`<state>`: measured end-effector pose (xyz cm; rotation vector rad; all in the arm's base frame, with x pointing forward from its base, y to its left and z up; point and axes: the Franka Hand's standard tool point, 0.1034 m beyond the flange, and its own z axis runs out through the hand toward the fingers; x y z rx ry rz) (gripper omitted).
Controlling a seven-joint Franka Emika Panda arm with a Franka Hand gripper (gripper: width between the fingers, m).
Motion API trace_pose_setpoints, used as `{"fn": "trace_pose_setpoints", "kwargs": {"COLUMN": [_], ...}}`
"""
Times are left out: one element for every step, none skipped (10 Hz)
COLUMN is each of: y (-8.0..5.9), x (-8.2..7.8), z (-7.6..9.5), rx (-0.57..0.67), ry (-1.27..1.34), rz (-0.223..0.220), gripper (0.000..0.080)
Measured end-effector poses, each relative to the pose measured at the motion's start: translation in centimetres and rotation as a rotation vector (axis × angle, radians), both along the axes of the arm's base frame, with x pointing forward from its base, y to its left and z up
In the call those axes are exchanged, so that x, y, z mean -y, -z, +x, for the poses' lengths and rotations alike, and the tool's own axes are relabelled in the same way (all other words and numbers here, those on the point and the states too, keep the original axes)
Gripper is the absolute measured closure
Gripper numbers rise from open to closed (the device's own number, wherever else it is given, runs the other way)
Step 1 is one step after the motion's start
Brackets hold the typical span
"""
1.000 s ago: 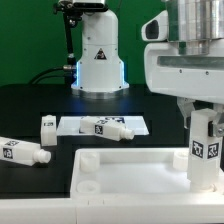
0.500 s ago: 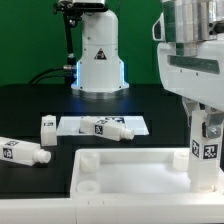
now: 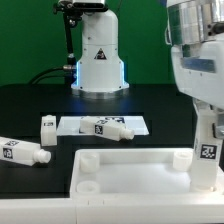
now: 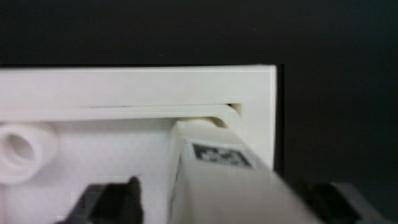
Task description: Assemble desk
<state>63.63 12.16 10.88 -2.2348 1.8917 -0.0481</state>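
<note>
Tool [image 4: 222, 202] just spreading off the leg [image 3: 207, 165], leaving it standing upright in tabletop [image 3: 130, 172] corner; leg looking seated.

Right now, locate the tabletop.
The tabletop lies low in the exterior view, in front of the marker board, a leg upright at its corner on the exterior view's right.

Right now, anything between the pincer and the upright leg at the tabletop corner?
Nothing visible. The pincer straddles the white square-section leg, gaps both sides; it stands at a corner of the white plastic tray-like tabletop.
</note>
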Motion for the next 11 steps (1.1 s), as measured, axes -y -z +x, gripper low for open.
{"fn": "trace_pose_setpoints", "kwargs": {"y": [0.0,0.0,0.0,0.0,0.0,-0.6,-1.1,-1.0,-0.9,-0.9,-0.9], "x": [0.0,0.1,0.1,0.1,0.3,0.9,1.1,1.1,1.1,1.1,1.1], "z": [0.0,0.0,0.0,0.0,0.1,0.6,1.2,1.2,1.1,1.1,1.1], "rx": [0.017,0.027,0.041,0.044,0.058,0.070,0.081,0.086,0.082,0.082,0.079], "ry": [-0.116,-0.190,-0.283,-0.307,-0.428,-0.667,-0.897,-0.896,-0.867,-0.870,-0.842], "rz": [-0.018,-0.032,-0.047,-0.051,-0.076,-0.145,-0.203,-0.204,-0.199,-0.200,-0.196], "gripper": [0.0256,0.0179,0.0158,0.0152,0.0152,0.0150,0.0150,0.0150,0.0236,0.0373,0.0373]}}
